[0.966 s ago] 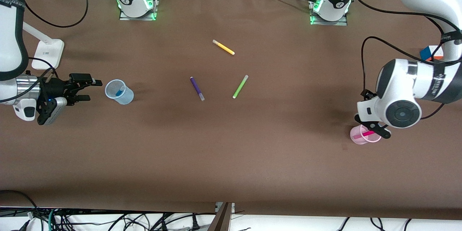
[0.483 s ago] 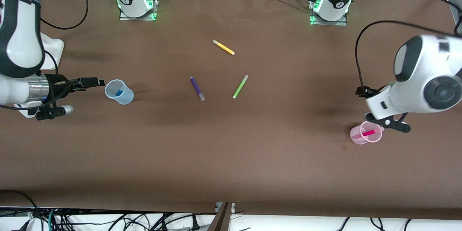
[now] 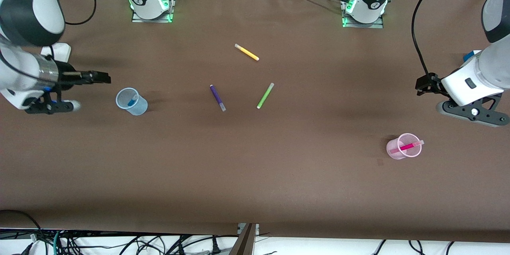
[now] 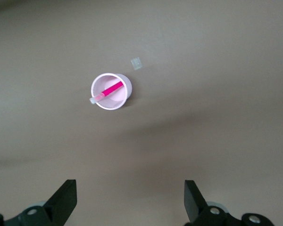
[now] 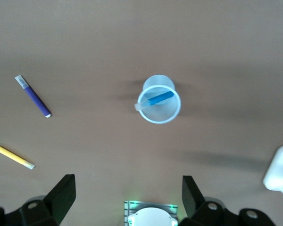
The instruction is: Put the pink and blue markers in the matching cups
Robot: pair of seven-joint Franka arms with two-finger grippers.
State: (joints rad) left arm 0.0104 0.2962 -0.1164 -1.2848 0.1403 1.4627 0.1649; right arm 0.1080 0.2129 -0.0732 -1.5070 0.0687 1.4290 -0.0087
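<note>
Evidently both pens are already home: the magenta-pink felt marker with its pale cap [image 3: 406, 147] leans inside the small translucent pink plastic cup [image 3: 394, 152], which stands on the brown worktop [image 3: 279, 175] toward the left arm's end, and the blue felt marker [image 3: 131, 101] leans inside the translucent light blue plastic cup [image 3: 139, 107] toward the right arm's end. The left pincer [image 4: 129, 200] hangs above bare worktop near the pink cup, its fingers spread wide and holding nothing; the right pincer [image 5: 127, 197] hovers up from the blue cup, likewise spread wide and empty. Three stray pens lie near the middle of the worktop, well apart from both cups: a purple pen with a grey cap [image 3: 217, 97], a slim green pen [image 3: 265, 95] beside it, and a yellow pen [image 3: 246, 52] farther from the front camera. By my reading the sorting itself is finished and the step in hand is the retreat. To do that well, each arm should lift clear before swinging sideways, since both cups look light and top-heavy with a pen tip poking over the rim, and a brushing finger or cable could tip one. The strays need no touching.
</note>
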